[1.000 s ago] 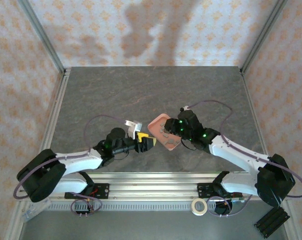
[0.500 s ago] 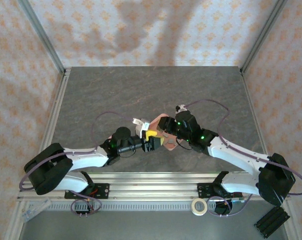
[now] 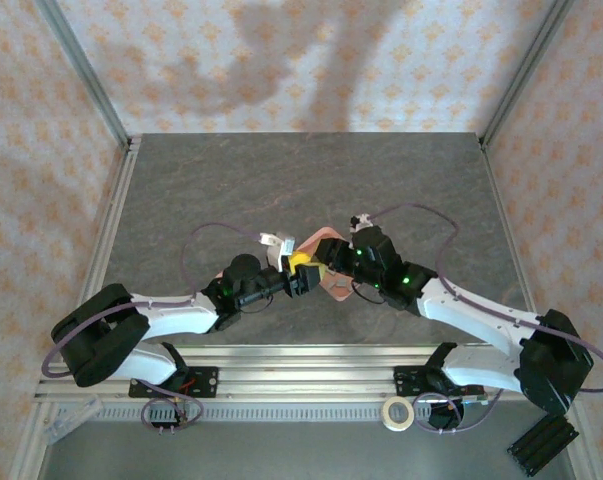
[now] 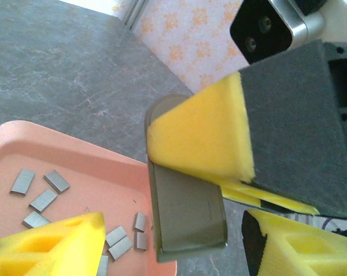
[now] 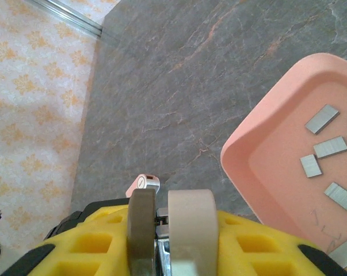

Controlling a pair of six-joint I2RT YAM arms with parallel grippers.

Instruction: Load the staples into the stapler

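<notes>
table [image 3: 281, 180]: grey, stone-patterned.

tray [image 5: 259, 167]: salmon-pink, shallow, set mid-table towards the near edge.

right gripper [image 3: 331, 263]: clenched on the stapler [image 5: 187, 221], yellow pads [image 5: 87, 247] pressed to both sides. stapler held off the table, just left of the tray rim, between the two grippers.

left gripper [image 3: 303, 278]: released, fingers [image 4: 64, 241] spread either side of the stapler, not touching it.

the staples [image 4: 44, 198]: small grey blocks, scattered loose on the tray floor.

handling, as judged:
- treat the stapler as light, rigid and smooth, likely to pivot at its hinge. grip across the flat sides of one narrow arm and leave the loading side free.
- treat each staple block as light and stiff but easily snapped along its length. pinch gently on the long sides and keep level.
</notes>
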